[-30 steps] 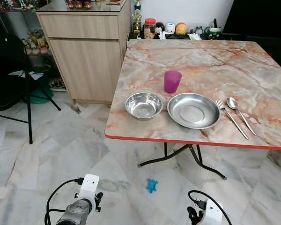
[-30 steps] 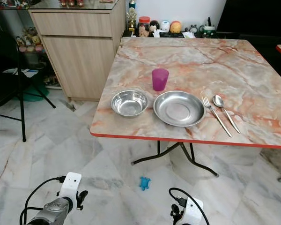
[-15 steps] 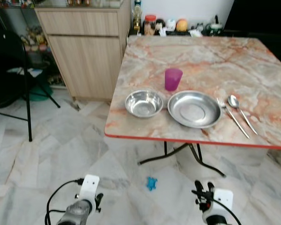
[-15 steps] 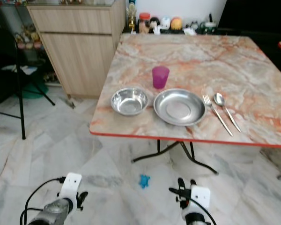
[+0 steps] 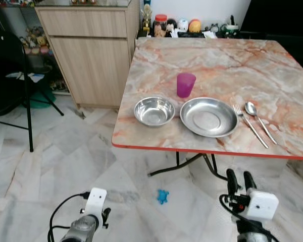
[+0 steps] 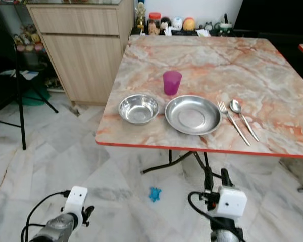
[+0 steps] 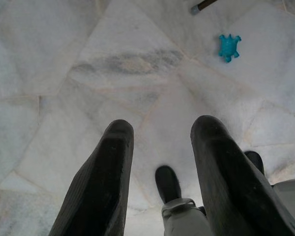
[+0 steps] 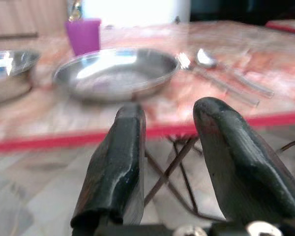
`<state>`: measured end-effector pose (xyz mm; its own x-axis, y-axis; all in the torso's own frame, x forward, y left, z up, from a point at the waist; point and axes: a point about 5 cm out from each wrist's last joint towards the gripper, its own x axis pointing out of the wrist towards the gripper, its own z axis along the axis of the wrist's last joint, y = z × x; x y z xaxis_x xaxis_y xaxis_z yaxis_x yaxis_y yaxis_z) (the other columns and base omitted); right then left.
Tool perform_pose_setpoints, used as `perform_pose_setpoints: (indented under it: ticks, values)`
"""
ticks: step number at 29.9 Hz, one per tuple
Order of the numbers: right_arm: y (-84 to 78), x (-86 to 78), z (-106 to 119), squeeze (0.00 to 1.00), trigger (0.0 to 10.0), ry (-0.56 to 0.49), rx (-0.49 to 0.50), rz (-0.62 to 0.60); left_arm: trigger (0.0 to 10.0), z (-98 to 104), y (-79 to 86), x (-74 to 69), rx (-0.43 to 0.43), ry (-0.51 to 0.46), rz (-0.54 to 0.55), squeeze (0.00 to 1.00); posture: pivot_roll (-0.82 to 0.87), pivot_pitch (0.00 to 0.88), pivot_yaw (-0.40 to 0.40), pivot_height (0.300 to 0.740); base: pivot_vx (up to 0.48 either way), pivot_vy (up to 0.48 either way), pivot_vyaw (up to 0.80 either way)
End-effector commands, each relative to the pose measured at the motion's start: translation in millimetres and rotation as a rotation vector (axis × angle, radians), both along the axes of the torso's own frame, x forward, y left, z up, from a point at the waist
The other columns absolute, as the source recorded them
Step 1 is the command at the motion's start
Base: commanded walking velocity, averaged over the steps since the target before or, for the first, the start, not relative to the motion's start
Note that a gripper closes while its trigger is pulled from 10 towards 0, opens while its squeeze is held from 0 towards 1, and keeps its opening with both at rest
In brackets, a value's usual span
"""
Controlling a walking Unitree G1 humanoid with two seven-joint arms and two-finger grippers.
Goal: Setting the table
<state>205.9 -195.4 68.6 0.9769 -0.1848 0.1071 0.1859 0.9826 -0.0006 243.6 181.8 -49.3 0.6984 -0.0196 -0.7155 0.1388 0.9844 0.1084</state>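
Right gripper (image 5: 242, 180) open in front of table edge, shiny steel plate (image 5: 208, 117), purple cup (image 5: 185, 84)

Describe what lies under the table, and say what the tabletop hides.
Under the table the dark folding legs cross above the marble floor. A small blue toy lies just out from the near edge. Further back, the tabletop covers the floor.
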Motion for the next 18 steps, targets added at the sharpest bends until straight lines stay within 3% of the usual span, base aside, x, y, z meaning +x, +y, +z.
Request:
perform_pose_setpoints:
  ticks: [1,2,6,7,10,13,18]
  values:
    - [-8.4,7.1,11.5,0.0,10.0,-0.027,0.003,-0.042,10.0,-2.1,2.4,-3.1,0.005,0.014,0.007,0.0,-0.03,0.028,-0.01,0.74,0.0,0.0,0.0]
    - [-17.8,16.9,19.5,0.0,10.0,-0.044,0.012,-0.081,10.0,-2.0,2.5,-2.9,0.005,0.013,0.008,0.0,-0.04,0.029,-0.004,0.74,0.0,0.0,0.0]
    - [-26.7,25.6,27.2,0.0,10.0,-0.054,0.038,-0.115,10.0,-1.8,2.5,-2.8,0.004,0.012,0.009,0.0,-0.04,0.029,0.004,0.74,0.0,0.0,0.0]
    - [-37.7,36.7,35.1,0.0,10.0,-0.075,0.082,-0.144,10.0,-1.7,2.3,-2.6,0.003,0.011,0.008,0.0,-0.04,0.03,0.005,0.74,0.0,0.0,0.0]
    - [-47.2,50.6,37.4,0.0,10.0,-0.047,0.132,-0.187,10.0,-1.2,2.4,-2.0,0.0,0.004,0.013,0.0,-0.04,0.031,0.007,0.74,0.0,0.0,0.0]
    - [-46.4,69.1,31.1,0.0,10.0,0.05,0.195,-0.175,10.0,0.2,2.0,-0.5,-0.012,-0.011,0.021,0.0,-0.04,0.032,0.007,0.74,0.0,0.0,0.0]
    - [-36.9,88.9,41.1,0.0,10.0,0.03,0.265,-0.115,10.0,0.5,2.7,0.0,-0.005,-0.012,0.02,0.0,-0.03,0.033,0.008,0.74,0.0,0.0,0.0]
